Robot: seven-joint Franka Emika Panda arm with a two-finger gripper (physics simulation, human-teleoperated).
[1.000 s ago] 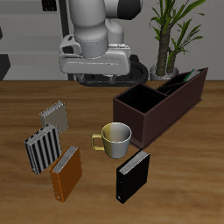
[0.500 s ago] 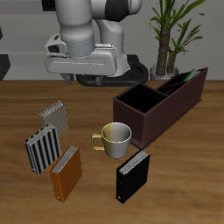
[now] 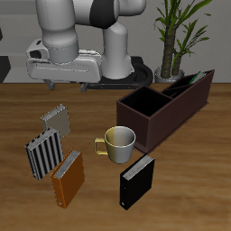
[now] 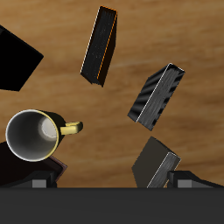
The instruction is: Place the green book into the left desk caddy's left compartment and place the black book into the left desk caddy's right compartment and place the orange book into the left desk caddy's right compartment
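Currently the pincer (image 4: 109, 181) hangs above the counter (image 3: 180, 194) w/ nothing between its fingers; the finger tips show far apart, so it is open. Green book (image 3: 185, 82) stands tilted in the desk caddy (image 3: 167, 113), at its far end. Black book (image 3: 136, 180) lies on the counter near the front edge, just in front of the mug (image 3: 117, 143). Orange book (image 3: 67, 178) lies beside the striped book (image 3: 43, 150); a small grey book (image 3: 55, 117) sits farther back.
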